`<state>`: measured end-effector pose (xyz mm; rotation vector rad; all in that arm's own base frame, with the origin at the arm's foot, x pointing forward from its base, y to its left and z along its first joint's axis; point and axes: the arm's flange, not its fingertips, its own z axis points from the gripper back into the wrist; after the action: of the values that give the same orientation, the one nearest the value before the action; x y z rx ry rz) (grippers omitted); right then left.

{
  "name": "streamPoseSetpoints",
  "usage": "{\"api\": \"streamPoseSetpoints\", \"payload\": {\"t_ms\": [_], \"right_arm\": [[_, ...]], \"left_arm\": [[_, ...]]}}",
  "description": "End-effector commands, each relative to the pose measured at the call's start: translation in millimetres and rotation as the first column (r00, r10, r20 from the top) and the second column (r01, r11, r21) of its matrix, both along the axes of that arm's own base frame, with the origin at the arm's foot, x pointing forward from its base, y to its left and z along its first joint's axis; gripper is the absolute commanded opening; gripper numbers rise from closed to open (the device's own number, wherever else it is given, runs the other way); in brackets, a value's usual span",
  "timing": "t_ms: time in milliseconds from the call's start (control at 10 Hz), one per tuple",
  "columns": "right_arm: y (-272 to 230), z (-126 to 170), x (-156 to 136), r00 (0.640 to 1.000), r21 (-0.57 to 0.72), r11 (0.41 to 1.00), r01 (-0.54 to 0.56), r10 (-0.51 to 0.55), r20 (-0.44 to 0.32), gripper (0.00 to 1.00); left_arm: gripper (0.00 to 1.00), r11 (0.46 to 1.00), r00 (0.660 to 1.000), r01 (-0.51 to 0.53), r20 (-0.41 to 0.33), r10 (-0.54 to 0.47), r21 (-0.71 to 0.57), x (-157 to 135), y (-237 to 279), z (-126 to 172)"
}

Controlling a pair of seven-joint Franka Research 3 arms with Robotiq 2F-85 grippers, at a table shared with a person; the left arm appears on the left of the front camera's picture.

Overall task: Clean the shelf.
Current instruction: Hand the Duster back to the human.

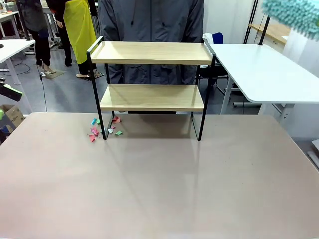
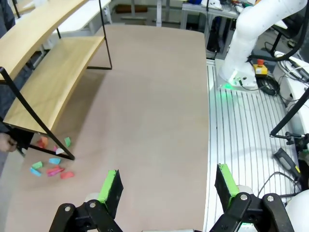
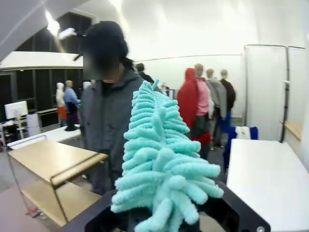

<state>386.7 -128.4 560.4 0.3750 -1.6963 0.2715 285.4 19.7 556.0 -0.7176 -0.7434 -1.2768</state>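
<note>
Currently: small two-tier shelf (image 1: 152, 74), light wooden boards in thin black metal frame, stands at far side of brown table (image 1: 159, 189), in front of person in grey jacket (image 1: 149, 20). Both boards appear bare. Coloured paper scraps (image 1: 102, 129) lie on table around shelf's left front leg; judged swept off, sweeping mostly done, scraps remaining. Right gripper (image 3: 159, 220) clenched on fluffy teal microfibre duster (image 3: 161, 164), raised well above the shelf. Left gripper (image 2: 169, 186) released, jaws wide, hovering over table.
</note>
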Motion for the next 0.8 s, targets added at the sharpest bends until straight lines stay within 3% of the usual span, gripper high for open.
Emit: {"api": "streamPoseSetpoints", "payload": {"t_ms": [0, 500, 700], "right_arm": [[-3.0, -29.4, 9.4, 0.995, -0.012, 0.995, 0.099, -0.099, 0.014, 0.16], [-0.7, -141.5, 0.4, 0.972, -0.059, 0.982, 0.178, -0.185, -0.148, 0.16], [1.1, -167.2, -4.9, 0.967, -0.063, 0.981, 0.182, -0.19, -0.169, 0.16]], "left_arm": [[1.0, 1.0, 1.0, 0.017, 0.018, -0.016, -0.025, 1.1, -1.0, 0.6], [1.0, 1.0, 1.0, 0.017, 0.018, -0.016, -0.025, 1.1, -1.0, 0.6], [1.0, 1.0, 1.0, 0.017, 0.018, -0.016, -0.025, 1.1, -1.0, 0.6]]}}
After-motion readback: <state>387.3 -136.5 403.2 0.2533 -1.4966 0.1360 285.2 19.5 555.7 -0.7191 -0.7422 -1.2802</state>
